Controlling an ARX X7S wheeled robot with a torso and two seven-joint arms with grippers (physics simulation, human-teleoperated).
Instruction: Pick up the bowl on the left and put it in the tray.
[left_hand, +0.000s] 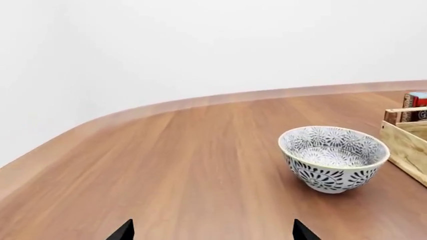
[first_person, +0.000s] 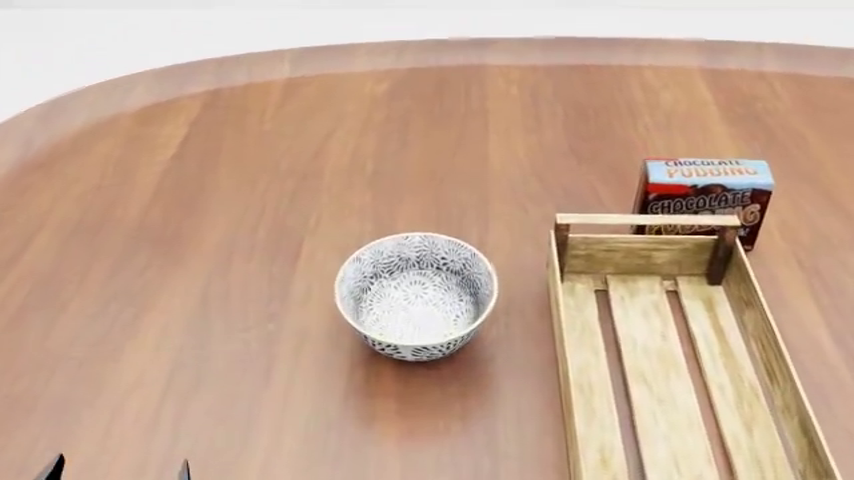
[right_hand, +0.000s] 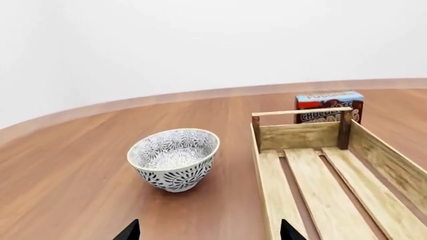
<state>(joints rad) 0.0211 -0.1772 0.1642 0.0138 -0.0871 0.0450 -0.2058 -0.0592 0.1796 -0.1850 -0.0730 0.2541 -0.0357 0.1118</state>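
Clearly nothing is grasped yet: the patterned bowl (first_person: 415, 295) stands upright mid-table, just beside the wooden tray's (first_person: 571, 350) left side. Left gripper (left_hand: 212, 231) and right gripper (right_hand: 209, 231) show spread, empty fingertips.

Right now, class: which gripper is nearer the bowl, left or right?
Left, probably. The left gripper shows at the head view's bottom edge, near-left of the bowl. The right gripper is outside the head view; its camera shows the bowl ahead, toward the left.
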